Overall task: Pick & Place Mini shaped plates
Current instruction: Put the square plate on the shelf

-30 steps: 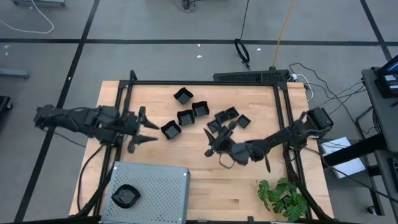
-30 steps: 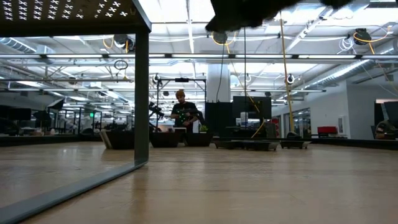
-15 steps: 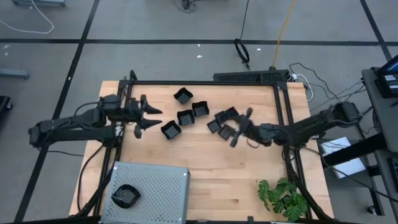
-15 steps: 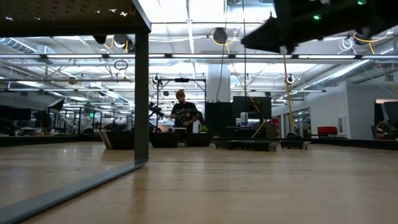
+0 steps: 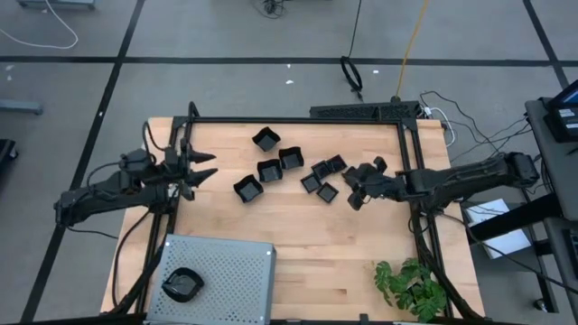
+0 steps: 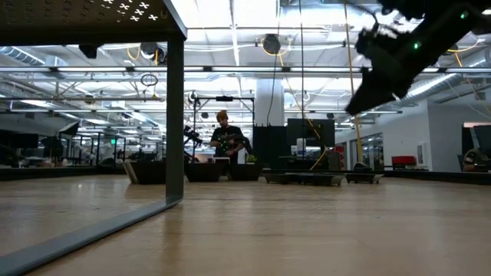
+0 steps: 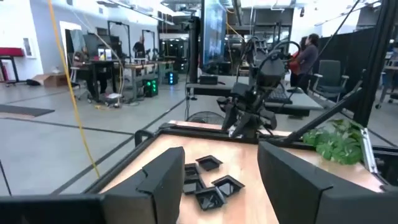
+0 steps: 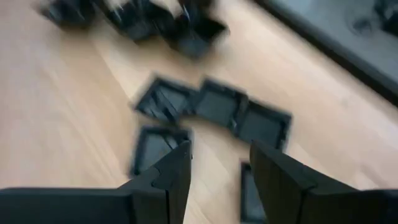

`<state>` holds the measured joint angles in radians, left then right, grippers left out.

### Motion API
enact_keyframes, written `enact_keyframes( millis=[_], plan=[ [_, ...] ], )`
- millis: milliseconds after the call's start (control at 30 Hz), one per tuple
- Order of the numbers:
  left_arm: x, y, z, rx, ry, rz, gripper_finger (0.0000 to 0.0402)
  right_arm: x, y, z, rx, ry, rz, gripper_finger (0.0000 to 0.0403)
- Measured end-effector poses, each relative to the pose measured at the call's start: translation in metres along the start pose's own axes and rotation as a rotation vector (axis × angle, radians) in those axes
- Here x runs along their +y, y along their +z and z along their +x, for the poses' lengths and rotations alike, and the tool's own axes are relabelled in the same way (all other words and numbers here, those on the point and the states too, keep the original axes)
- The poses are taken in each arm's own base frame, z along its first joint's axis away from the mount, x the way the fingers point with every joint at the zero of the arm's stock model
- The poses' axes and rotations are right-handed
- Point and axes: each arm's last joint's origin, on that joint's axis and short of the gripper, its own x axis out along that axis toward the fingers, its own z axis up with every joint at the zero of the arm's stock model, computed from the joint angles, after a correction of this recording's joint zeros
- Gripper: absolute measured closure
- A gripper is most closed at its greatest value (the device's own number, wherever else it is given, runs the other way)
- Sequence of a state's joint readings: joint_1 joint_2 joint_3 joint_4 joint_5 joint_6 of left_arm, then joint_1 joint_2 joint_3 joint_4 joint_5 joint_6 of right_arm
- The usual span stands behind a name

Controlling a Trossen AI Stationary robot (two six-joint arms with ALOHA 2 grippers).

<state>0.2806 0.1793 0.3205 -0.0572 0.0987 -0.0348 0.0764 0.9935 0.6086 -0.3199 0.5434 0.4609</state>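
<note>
Right end effector (image 5: 358,192) swung back over the right cluster of plates (image 5: 326,177) on the counter (image 5: 307,253), fingers spread, empty. Left end effector (image 5: 194,171) retreated to counter's left edge, spread, empty. No pick started.

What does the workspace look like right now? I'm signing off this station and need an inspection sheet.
Surface: wooden table, black frame around it.
Job's things: mini shaped plates scattered at the far middle; one plate on the tray.
Clutter: grey perforated tray at the near left; plant at the near right.
Grippers: left gripper open, empty, at the left edge; right gripper open, empty, over the plates.
Cables: cables on the floor at the right.
Surroundings: people at desks behind.
</note>
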Motion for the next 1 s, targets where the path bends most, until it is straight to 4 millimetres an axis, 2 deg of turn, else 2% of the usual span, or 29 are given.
enact_keyframes(
  millis=[167, 333, 467, 633, 1000],
  plan=[
    [0.002, -0.017, 0.004, 0.019, 0.034, -0.029, 0.0194, -0.010, -0.013, 0.021, 0.104, -0.072, 0.022, 0.0250],
    [0.003, -0.027, 0.008, 0.079, 0.046, -0.059, 0.0195, -0.015, -0.018, 0.037, 0.199, -0.058, 0.065, 0.0250],
    [0.003, -0.027, 0.010, 0.076, 0.046, -0.064, 0.0195, -0.016, -0.019, 0.047, 0.217, -0.060, 0.076, 0.0250],
    [0.003, -0.016, 0.008, -0.031, 0.070, 0.009, 0.0194, -0.014, -0.024, 0.056, 0.246, -0.069, 0.034, 0.0250],
    [0.004, -0.020, 0.007, 0.009, 0.100, -0.001, 0.0194, -0.011, -0.034, 0.075, 0.302, -0.102, 0.014, 0.0250]
  ],
)
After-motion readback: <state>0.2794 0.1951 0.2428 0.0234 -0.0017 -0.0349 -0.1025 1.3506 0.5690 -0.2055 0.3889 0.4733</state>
